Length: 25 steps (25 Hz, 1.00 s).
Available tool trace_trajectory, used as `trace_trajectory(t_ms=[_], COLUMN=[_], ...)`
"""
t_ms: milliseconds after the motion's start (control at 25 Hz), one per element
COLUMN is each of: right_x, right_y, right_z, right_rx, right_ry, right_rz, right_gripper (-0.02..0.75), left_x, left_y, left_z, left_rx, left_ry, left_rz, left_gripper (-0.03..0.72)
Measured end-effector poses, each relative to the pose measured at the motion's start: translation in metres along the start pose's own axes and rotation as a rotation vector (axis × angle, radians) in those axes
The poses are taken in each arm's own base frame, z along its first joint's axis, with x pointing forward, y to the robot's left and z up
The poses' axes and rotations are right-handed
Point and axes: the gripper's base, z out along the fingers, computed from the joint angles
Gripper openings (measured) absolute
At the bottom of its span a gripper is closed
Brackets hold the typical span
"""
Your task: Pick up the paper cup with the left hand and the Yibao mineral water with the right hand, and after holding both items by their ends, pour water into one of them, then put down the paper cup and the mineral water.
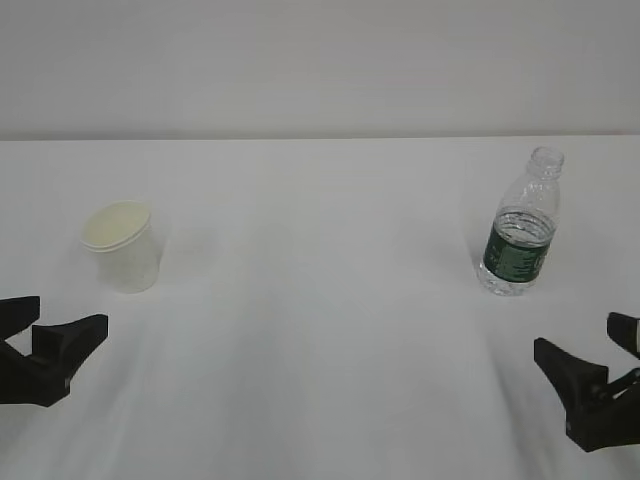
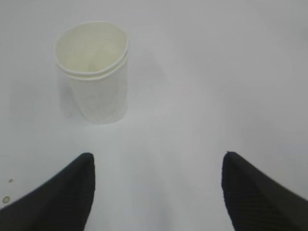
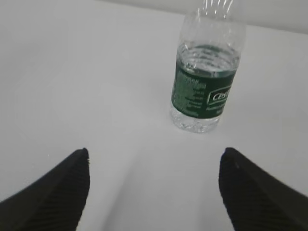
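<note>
Both hands sit low at the near table edge, left hand and right hand spread and empty; the cup stands upright ahead of the left, the bottle ahead of the right; nothing is picked up, so grasping, pouring and setting down all remain.

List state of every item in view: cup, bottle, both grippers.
paper cup: upright on the table, standing free, no liquid visible inside.
Yibao mineral water: upright on the table, cap off, partly filled, standing free.
left gripper: open, empty, short of the cup.
right gripper: open, empty, short of the bottle.
</note>
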Motion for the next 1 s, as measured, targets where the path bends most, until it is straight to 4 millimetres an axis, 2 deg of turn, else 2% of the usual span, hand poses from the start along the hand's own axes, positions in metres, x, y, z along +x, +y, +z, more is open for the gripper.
trace_trajectory(t_ms=[240, 440, 800, 1000], right_x=[0.013, 0.013, 0.013, 0.013], right_y=[0.001, 0.001, 0.001, 0.001], right_z=[0.005, 0.005, 0.005, 0.005], right_rx=[-0.007, -0.006, -0.002, -0.004], right_ry=[0.080, 0.080, 0.074, 0.074], right_rz=[0.044, 0.068, 0.107, 0.158], right_gripper=[0.616, 0.608, 0.596, 0.594], left_x=[-0.002, -0.002, 0.010, 0.012], left_y=[0.000, 0.000, 0.003, 0.005], left_z=[0.000, 0.000, 0.009, 0.014], left_rx=[0.002, 0.001, -0.034, -0.045], left_ry=[-0.017, -0.028, 0.036, 0.005], left_rz=[0.001, -0.002, -0.063, -0.073], left_gripper=[0.581, 0.573, 0.573, 0.573])
